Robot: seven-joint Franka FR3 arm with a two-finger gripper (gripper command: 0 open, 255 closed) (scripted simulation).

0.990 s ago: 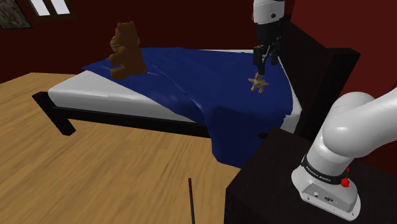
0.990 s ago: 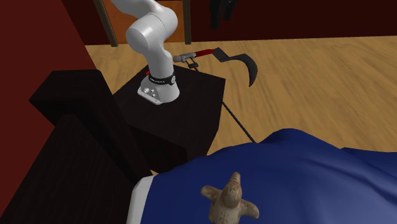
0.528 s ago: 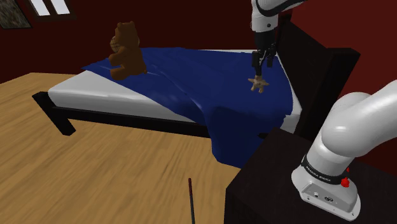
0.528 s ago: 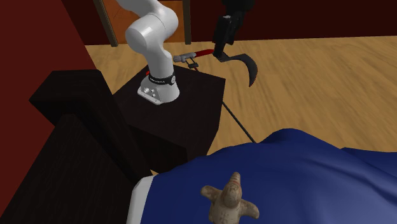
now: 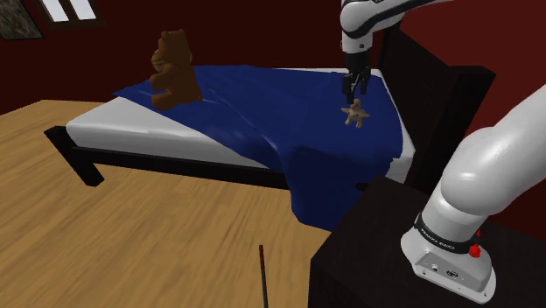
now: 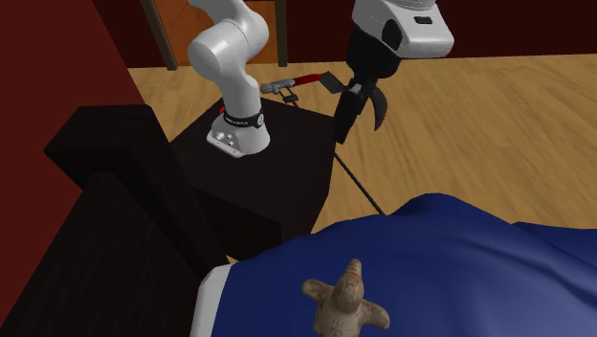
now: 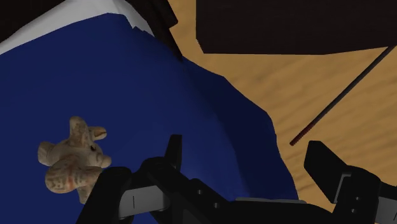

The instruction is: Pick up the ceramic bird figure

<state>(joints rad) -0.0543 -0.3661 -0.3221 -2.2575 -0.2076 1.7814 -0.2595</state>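
The bird figure is small, tan and speckled, and lies on the blue blanket near the bed's head end. In the second exterior view the bird figure sits close to the blanket's edge. My gripper hangs high and off to one side of the bird, apart from it. Its black fingers stand open with nothing between them. In the wrist view the bird figure lies off to one side of the gripper, outside the gap. The gripper hovers high over the bed's side.
A brown teddy bear sits at the bed's far end. A dark headboard rises beside the bird. The black stand is next to the bed. A thin dark rod and a curved-bladed tool lie on the wooden floor.
The gripper has shifted slightly toward the shoulder view's left and come down into the second exterior view. The bird has not moved.
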